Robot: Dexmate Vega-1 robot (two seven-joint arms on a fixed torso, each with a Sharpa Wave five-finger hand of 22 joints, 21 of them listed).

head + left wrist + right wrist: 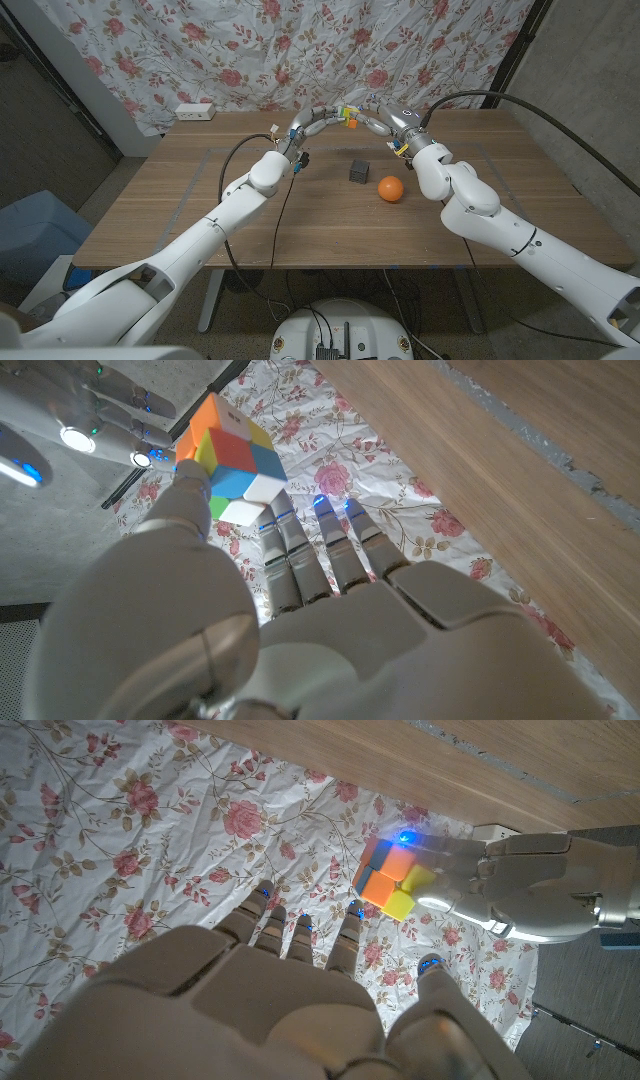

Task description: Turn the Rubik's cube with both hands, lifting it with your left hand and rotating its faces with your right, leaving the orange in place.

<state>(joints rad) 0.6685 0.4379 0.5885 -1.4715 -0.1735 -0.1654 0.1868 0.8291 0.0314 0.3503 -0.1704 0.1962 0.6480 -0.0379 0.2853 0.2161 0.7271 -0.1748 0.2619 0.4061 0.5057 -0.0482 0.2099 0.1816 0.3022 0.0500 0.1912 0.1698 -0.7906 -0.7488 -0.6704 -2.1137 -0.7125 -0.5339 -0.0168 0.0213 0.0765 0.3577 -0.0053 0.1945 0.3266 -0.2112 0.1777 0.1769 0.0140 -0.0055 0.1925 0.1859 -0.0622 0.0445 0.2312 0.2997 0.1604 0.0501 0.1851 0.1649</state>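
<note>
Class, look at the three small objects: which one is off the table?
The Rubik's cube: the left hand holds it up in the air, while the small dark block and the orange sit on the table.

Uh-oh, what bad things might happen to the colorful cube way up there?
1. The Rubik's cube is up in the air, pinched only at its edges by the left robot hand, so it might slip and fall onto the table.
2. The right robot hand is close but not clearly gripping; a clumsy push could knock the cube loose.
3. A falling cube might bump the orange or the small dark block below.
</note>
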